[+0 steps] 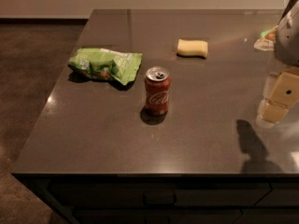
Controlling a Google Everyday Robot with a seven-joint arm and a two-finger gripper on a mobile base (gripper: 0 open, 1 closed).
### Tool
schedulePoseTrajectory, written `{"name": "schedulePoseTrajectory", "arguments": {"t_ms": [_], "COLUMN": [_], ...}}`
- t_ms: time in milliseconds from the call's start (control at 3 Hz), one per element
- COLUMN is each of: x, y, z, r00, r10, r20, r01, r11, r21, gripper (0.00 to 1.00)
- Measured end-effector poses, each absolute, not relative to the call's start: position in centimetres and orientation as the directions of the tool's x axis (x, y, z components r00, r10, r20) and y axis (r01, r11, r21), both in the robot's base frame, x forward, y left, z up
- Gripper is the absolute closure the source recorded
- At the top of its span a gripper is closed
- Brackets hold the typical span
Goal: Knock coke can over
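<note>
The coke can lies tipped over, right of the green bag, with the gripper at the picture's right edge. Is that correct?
Not quite: the camera view shows the coke can standing upright, right of the green bag, gripper at the picture's right edge.

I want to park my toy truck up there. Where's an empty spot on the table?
The biggest bare patch of the table is in front of the can, up to the near edge. There's room too between the can and the end effector at the right edge. It's tightest where the green bag lies close to the can.
</note>
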State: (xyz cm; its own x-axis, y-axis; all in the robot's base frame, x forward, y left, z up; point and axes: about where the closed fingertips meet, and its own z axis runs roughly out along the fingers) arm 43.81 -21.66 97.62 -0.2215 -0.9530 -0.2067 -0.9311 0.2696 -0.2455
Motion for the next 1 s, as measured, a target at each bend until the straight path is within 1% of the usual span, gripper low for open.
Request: {"name": "schedulePoseTrajectory", "arguments": {"t_ms": [333,667,1000], "x": [43.8,44.3,45.4], "y": [-21.7,-20.8,-18.8], "z": [97.6,97.2,95.8], "r00": [-0.221,-0.216,-0.196], "r10": [-0.953,-0.941,-0.922], "r20": [-0.207,-0.261,-0.334], "r01": [-0.931,-0.936,-0.944], "r11": [0.27,0.276,0.27], "r21": [-0.246,-0.22,-0.188], "gripper": [0.0,0.0,0.0]}}
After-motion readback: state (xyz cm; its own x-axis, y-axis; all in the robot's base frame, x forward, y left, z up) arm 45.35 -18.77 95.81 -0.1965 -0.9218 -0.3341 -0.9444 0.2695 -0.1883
